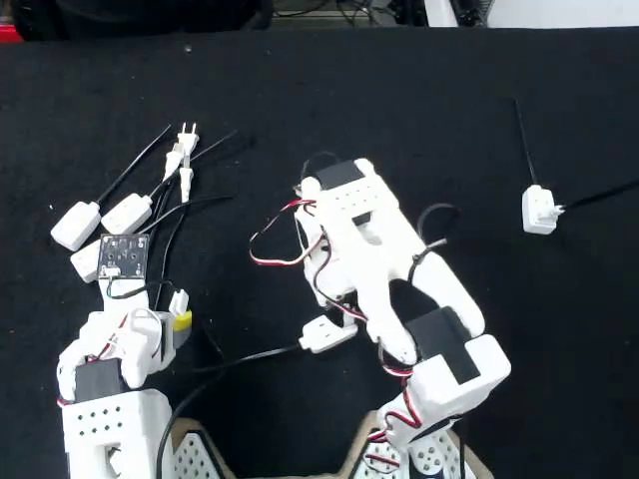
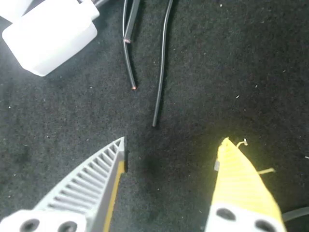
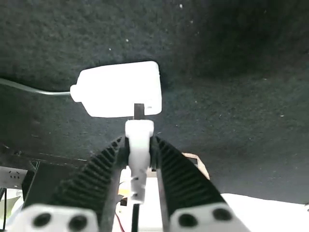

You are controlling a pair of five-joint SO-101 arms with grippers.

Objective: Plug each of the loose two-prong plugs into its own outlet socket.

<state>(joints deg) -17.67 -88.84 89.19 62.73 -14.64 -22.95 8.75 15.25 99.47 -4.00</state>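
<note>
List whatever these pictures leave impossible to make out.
Right wrist view: whether both prongs of the white two-prong plug have entered the white plastic outlet socket; the plug's own body covers the joint.
Left wrist view: the slots of the white rounded socket block; the picture's edge cuts it off.
High view: the prongs of the loose white plugs on black cables; too small to count.

Gripped white plug (image 3: 139, 137) touches white socket (image 3: 118, 89); other plugs (image 1: 176, 160) at the left lie loose.
</note>
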